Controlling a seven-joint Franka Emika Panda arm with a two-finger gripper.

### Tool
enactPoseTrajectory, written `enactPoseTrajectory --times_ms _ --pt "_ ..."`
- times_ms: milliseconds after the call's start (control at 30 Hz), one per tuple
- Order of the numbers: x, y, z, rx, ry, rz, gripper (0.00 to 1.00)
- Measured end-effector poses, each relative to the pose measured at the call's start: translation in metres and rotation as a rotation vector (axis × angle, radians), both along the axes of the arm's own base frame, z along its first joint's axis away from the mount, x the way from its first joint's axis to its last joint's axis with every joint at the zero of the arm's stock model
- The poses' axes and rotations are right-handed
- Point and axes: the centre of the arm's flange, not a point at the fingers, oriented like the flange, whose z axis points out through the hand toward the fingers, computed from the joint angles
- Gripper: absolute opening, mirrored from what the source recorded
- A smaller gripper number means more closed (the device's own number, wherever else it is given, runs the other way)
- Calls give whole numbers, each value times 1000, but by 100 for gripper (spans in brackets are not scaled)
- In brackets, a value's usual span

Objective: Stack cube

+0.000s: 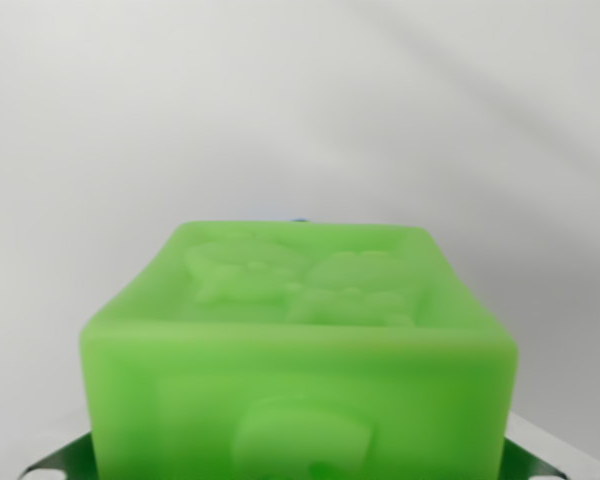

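Observation:
A translucent green cube [300, 330] fills the lower half of the wrist view, very close to the camera. Its top face carries raised figures and its near face a raised shape. My gripper [300, 462] sits around it. Metal fingers [55, 458] show at the bottom corners, pressed against the cube's left and right sides, so the gripper is shut on it. A tiny blue sliver [298, 219] peeks over the cube's far top edge. What it belongs to is hidden.
A plain pale grey-white surface [300, 110] spreads behind and beside the cube, with soft shadows. No other object is visible.

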Motion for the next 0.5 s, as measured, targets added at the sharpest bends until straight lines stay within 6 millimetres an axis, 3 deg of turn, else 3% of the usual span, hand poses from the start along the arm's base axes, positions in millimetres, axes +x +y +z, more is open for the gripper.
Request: enactPoseTrajectory --times_ms 500 --pt "-17 -3 12 -1 -1 111 0"
